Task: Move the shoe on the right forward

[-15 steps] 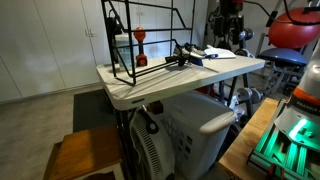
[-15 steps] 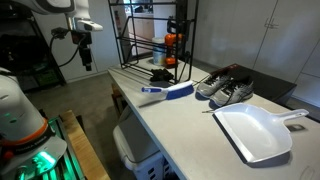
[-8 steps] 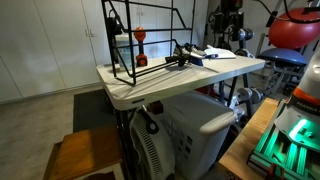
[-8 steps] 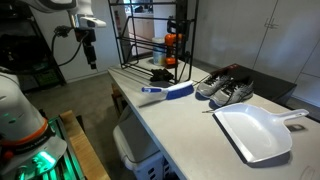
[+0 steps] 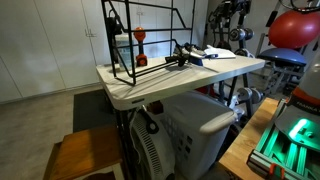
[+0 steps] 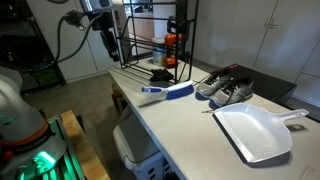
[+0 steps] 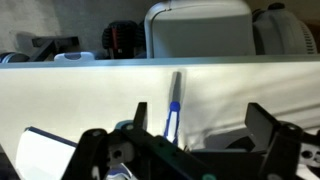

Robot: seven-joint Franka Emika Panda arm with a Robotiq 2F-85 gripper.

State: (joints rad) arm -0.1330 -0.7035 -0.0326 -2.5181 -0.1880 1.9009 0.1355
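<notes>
Two small light grey sneakers with whitish soles sit side by side on the white table (image 6: 170, 125). In an exterior view the right-hand shoe (image 6: 237, 93) lies next to the other shoe (image 6: 212, 86). My gripper (image 6: 110, 54) hangs in the air over the table, well away from the shoes and above table height. In the wrist view my gripper (image 7: 200, 118) is open and empty, looking down on the table and a blue brush (image 7: 174, 112). The shoes are not clear in the wrist view.
A tall black wire rack (image 6: 150, 40) stands at the table's far end, with an all-black item (image 6: 160, 74) at its foot. The blue brush (image 6: 170, 92) lies mid-table. A white dustpan (image 6: 256, 133) lies near the shoes. A white machine (image 5: 190, 130) stands under the table.
My arm has swung toward the table, moving right in an exterior view. The shoes, brush and dustpan have not moved.
</notes>
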